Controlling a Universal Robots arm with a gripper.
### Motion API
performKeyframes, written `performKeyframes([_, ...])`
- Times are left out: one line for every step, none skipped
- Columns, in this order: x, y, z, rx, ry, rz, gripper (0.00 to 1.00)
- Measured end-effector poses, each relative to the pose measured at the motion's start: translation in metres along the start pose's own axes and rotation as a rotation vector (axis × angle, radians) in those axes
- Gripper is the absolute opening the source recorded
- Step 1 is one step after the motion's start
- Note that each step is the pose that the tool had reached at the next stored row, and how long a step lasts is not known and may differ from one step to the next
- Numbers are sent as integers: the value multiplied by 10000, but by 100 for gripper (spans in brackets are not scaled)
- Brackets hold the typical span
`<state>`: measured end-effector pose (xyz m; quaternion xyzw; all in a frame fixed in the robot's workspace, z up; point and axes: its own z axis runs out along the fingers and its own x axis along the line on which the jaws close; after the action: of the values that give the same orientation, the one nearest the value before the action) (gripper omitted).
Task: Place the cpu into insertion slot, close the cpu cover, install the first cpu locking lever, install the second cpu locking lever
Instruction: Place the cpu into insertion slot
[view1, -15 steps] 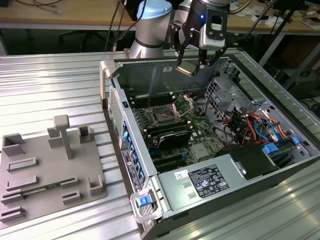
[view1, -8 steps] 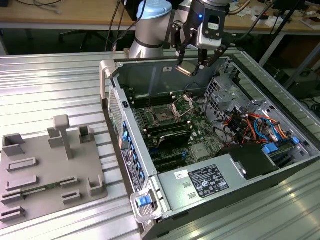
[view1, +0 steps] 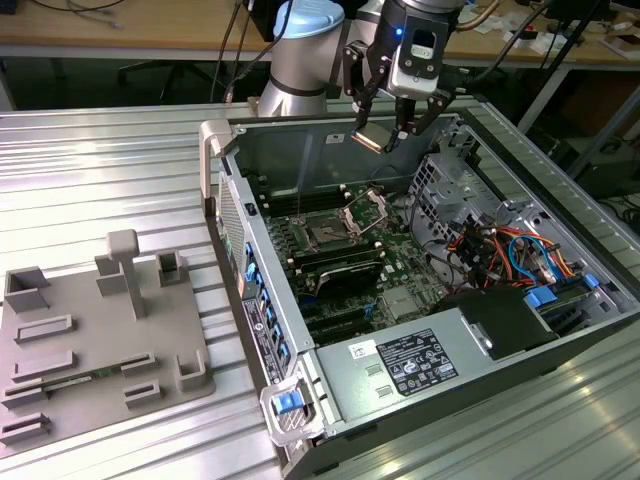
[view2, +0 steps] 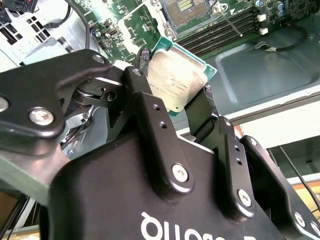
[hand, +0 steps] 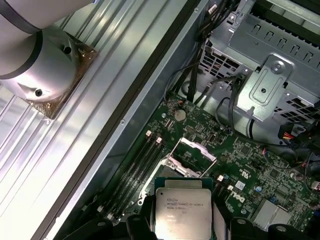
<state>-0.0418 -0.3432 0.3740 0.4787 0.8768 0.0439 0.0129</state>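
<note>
Cpu (view2: 177, 80) handling is where trouble could come, weighed here from the big things down. On the ribbed bench (view1: 100, 170) lies the open computer case (view1: 300, 150), and the end effector (view1: 386, 128) hangs above it near its far wall, well clear of the motherboard (view1: 405, 262). Its fingers (view2: 150, 115) are closed on two opposite edges of the cpu, with the metal top turned toward the wrist. That is a narrow hold on a thin chip, so a jolt or a slackened grip could, I judge, let it tilt or drop onto the board. In the first wrist view the drive cage (hand: 270, 80) stands to one side of the board, and the memory slots (hand: 142, 160) run close beside the insertion slot (view1: 325, 232); a descent off line could catch a finger on either. The cpu cover (hand: 192, 155) stands raised on its hinge just beside the slot — a chip coming in from that side may strike the frame. Smallest and most delicate are the slot's contacts — a chip set down rotated, skewed or shifted would likely bend them. Whether its orientation matches the slot cannot be told here.
</note>
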Motion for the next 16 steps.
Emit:
performKeyframes([0, 0, 0, 0, 0, 0, 55])
performKeyframes([0, 0, 0, 0, 0, 0, 55])
performKeyframes([0, 0, 0, 0, 0, 1, 55])
performKeyframes([0, 0, 0, 0, 0, 0, 55])
performKeyframes([0, 0, 0, 0, 0, 1, 55])
performKeyframes([0, 0, 0, 0, 0, 1, 55])
performKeyframes([0, 0, 0, 0, 0, 0, 55])
performKeyframes([0, 0, 0, 0, 0, 1, 55])
performKeyframes([0, 0, 0, 0, 0, 1, 55])
performKeyframes([0, 0, 0, 0, 0, 2, 55])
performKeyframes([0, 0, 0, -1, -1, 13, 55])
performKeyframes([0, 0, 0, -2, -7, 85, 55])
performKeyframes([0, 0, 0, -4, -20, 218, 55])
performKeyframes([0, 0, 1, -6, -25, 290, 55])
performKeyframes([0, -1, 1, -7, -32, 366, 55])
performKeyframes([1, -1, 1, -10, -45, 507, 55])
